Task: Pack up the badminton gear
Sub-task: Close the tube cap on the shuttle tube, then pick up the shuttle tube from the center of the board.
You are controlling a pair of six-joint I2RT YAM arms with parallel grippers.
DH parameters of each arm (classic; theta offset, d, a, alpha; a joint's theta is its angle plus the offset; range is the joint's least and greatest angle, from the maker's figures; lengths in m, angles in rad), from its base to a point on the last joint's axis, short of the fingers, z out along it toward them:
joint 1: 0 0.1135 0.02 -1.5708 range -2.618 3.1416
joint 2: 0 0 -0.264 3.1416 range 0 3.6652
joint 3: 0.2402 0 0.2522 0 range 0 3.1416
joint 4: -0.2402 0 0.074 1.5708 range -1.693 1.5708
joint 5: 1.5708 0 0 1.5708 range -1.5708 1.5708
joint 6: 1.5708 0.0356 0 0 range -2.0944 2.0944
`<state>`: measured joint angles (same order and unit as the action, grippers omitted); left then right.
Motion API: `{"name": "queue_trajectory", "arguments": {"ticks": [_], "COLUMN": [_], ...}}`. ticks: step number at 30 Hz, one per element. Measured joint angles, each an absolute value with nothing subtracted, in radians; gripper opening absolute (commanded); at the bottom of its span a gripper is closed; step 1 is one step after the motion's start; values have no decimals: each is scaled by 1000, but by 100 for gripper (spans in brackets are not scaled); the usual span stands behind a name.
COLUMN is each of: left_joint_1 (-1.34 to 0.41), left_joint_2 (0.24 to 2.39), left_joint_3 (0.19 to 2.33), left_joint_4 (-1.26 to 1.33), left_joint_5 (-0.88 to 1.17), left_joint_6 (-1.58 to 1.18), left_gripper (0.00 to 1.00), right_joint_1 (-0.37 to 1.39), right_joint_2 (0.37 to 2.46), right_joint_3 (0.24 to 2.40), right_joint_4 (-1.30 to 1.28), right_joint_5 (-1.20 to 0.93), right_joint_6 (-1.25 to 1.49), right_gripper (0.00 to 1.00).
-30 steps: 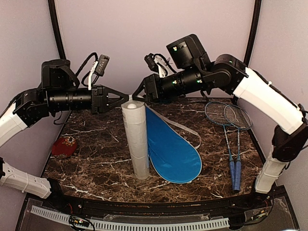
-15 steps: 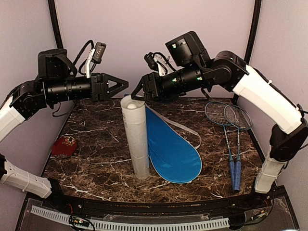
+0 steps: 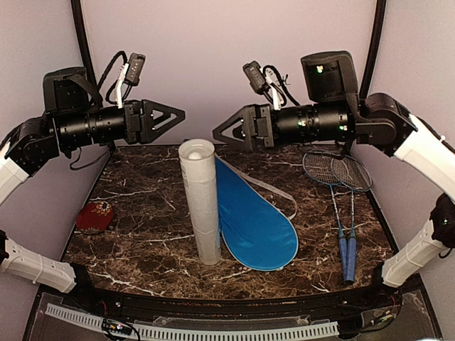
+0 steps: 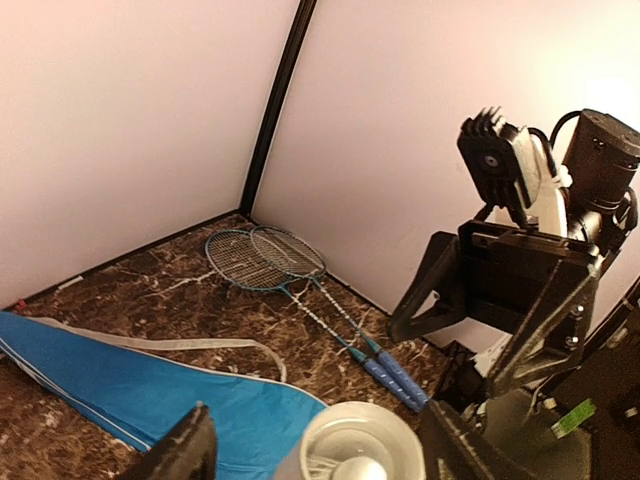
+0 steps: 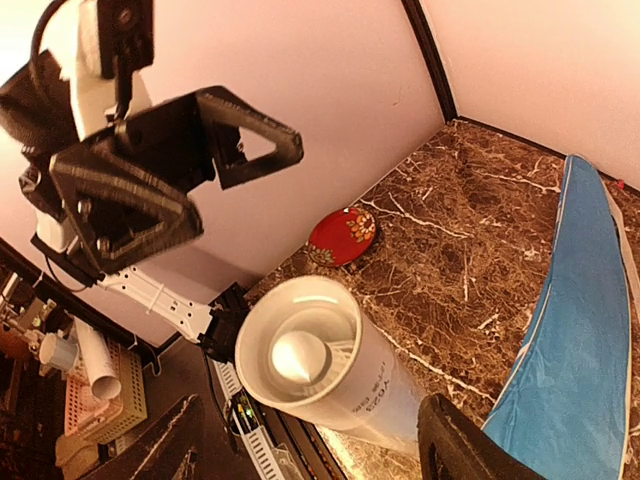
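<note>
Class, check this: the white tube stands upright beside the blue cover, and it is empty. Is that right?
Not empty: the right wrist view shows a shuttlecock inside the tube. It does stand upright beside the blue cover.

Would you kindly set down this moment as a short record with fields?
tube: upright, top open, shuttlecock visible inside
cover: lying flat beside the tube, on its right
rackets: two, side by side at the right, outside the cover
red oval object: far left, apart from the gear
left tool: open, empty, raised left of the tube's top
right tool: open, empty, raised right of the tube's top
</note>
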<state>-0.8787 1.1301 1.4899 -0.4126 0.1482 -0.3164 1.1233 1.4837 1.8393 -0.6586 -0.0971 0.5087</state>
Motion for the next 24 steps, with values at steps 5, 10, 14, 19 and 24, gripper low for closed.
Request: {"name": "queue_trajectory", "arguments": {"ticks": [5, 10, 14, 19, 24], "left_joint_1": [-879, -878, -875, -874, -906], "left_joint_2": [1124, 1039, 905, 781, 819], "left_joint_3": [1467, 1316, 1129, 925, 847], "left_joint_4": [-419, -365, -301, -154, -56], "left_joint_5": [83, -3, 20, 171, 239], "left_joint_6": [-312, -283, -234, -176, -156], "left_gripper": [92, 95, 95, 95, 91], "right_joint_1": [1179, 1208, 1207, 1185, 1125], "right_joint_2": [1364, 1278, 1214, 1099, 1048], "right_joint_3": [1582, 1299, 1139, 968, 877], "right_joint_4": [-520, -363, -260, -126, -43], "right_joint_5": [-80, -40, 4, 47, 49], "right_joint_6": [420, 390, 395, 408, 433], "right_gripper": [86, 88, 93, 95, 95]}}
